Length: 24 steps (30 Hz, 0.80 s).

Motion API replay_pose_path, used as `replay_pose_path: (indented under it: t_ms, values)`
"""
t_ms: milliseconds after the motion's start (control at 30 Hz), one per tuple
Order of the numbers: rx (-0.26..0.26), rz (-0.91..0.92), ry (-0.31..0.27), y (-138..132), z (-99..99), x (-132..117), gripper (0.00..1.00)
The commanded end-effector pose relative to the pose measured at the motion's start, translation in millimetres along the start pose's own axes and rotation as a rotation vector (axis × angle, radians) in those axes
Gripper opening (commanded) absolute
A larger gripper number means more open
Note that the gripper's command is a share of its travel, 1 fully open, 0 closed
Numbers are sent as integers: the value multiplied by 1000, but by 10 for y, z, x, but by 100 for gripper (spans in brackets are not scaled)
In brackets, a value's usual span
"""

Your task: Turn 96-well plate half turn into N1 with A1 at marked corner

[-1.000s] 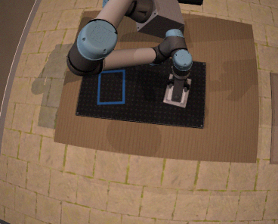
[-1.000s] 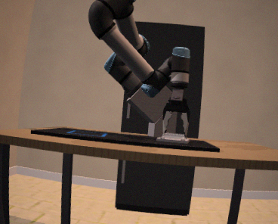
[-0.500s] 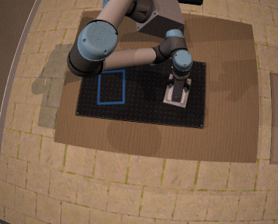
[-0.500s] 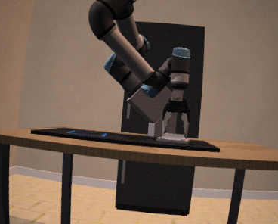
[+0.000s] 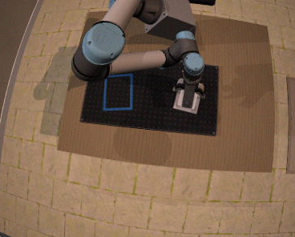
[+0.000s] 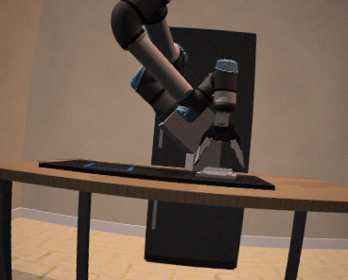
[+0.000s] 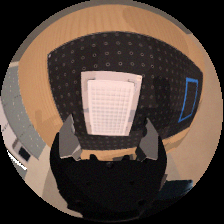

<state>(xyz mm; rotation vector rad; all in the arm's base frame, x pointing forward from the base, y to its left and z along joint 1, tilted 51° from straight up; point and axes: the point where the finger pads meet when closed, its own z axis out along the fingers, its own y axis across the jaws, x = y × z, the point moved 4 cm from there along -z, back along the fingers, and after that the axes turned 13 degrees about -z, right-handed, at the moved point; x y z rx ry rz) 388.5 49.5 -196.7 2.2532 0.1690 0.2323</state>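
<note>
The pale 96-well plate (image 6: 217, 169) (image 7: 110, 107) lies inside the light nest N1 (image 5: 186, 109) (image 7: 85, 102) on the black board and looks flat. Its long side runs away from the gripper in the wrist view. A small mark shows at the nest's far right corner there, too small to read. Which plate corner is cut off I cannot tell. My gripper (image 5: 189, 95) (image 6: 218, 165) (image 7: 109, 116) is open above the plate, one jaw to each side, apart from it. In the top view the wrist hides much of the plate.
A blue rectangle outline (image 5: 118, 109) (image 7: 184, 100) lies on the black board (image 5: 150, 117) (image 7: 65, 80), on the other side from the nest. A small pale upright block (image 6: 189, 162) stands behind and left of the nest in the exterior view. The wooden table (image 5: 246, 132) surrounds the board.
</note>
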Motion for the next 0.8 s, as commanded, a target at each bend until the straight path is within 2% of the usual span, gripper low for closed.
replay_pose_path:
  t_ms: [0, 267, 600, 767]
  values:
    - [0, 0, 1, -1, -4, 3, 100]
    - [0, 0, 1, 0, -56, 2, 100]
    - [0, 0, 1, 0, -323, 2, 100]
    - [0, 0, 1, 0, -323, 2, 100]
